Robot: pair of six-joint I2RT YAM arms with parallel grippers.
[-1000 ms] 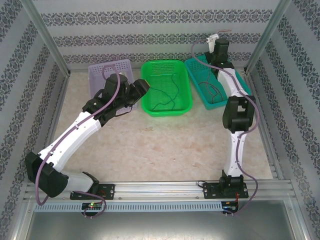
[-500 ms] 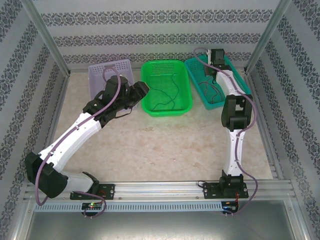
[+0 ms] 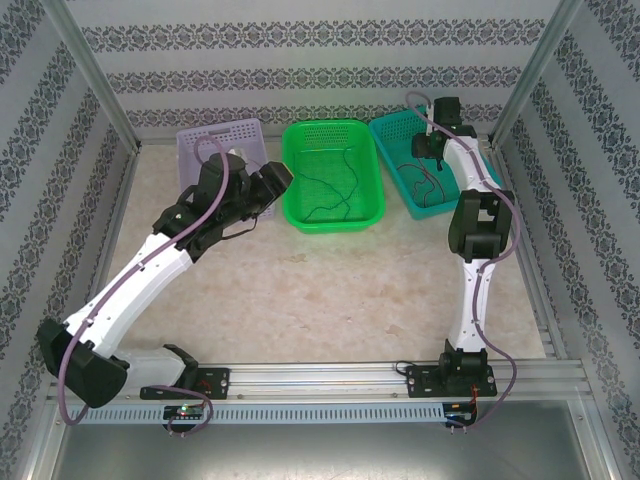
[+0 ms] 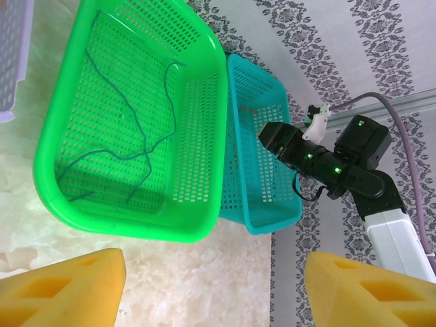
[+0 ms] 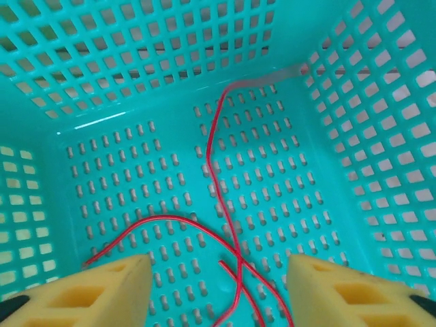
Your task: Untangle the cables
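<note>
The right gripper [image 5: 218, 267] stands open over the red cable [image 5: 212, 170] lying in the teal basket [image 5: 41, 129], so placing looks done and lifting clear comes next, while the left gripper [image 4: 214, 276] hovers open beside the green basket [image 4: 136, 228].

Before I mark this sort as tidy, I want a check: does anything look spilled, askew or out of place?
Nothing stands out. The dark cable lies inside the green basket, the red cable inside the teal basket, merely crossing itself.
</note>
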